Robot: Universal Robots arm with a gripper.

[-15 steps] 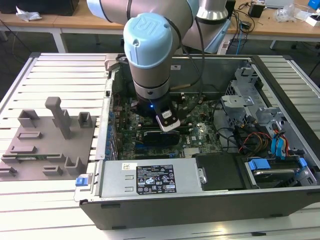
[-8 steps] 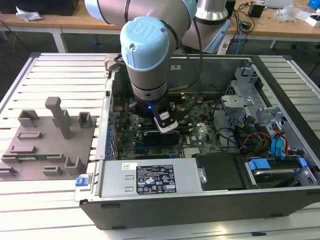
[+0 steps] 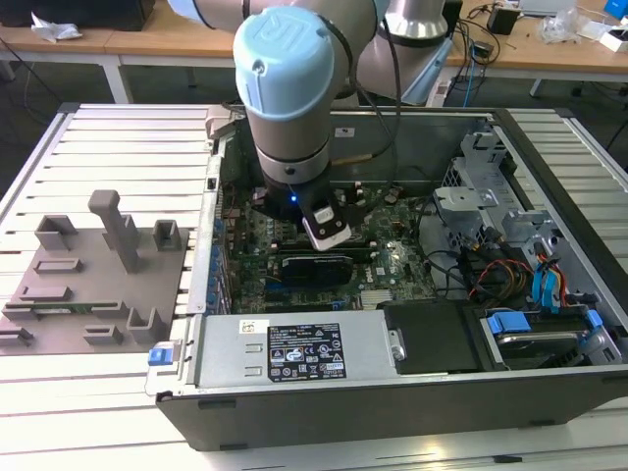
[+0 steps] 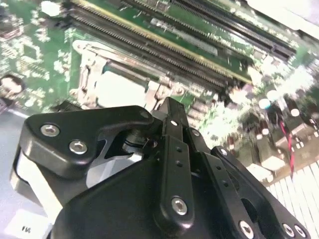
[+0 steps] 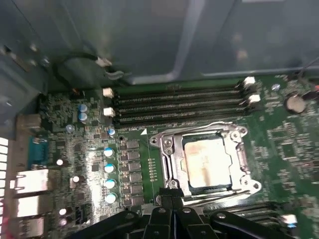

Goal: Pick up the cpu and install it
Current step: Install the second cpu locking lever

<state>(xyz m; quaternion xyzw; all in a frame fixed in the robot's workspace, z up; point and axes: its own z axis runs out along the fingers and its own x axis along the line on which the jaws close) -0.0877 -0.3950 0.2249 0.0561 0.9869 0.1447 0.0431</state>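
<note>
The cpu [image 5: 208, 164] has a pale, smooth metal top with a dull sheen, framed by a bright bare-metal socket frame [image 5: 239, 149]. The motherboard [image 5: 89, 149] is glossy green. The gripper [image 4: 169, 164] is matt black plastic or metal with shiny steel screws. The computer case [image 3: 549, 147] is grey sheet metal.

Robotics lab or electronics workshop: opened computer case [image 3: 549, 245] lies on slatted metal surface [image 3: 108, 137], motherboard [image 5: 99, 164] exposed; grey fixture tray [image 3: 93, 285] alongside; wooden benches [image 3: 549, 49] behind strewn with cables [image 3: 481, 44] and gear.
</note>
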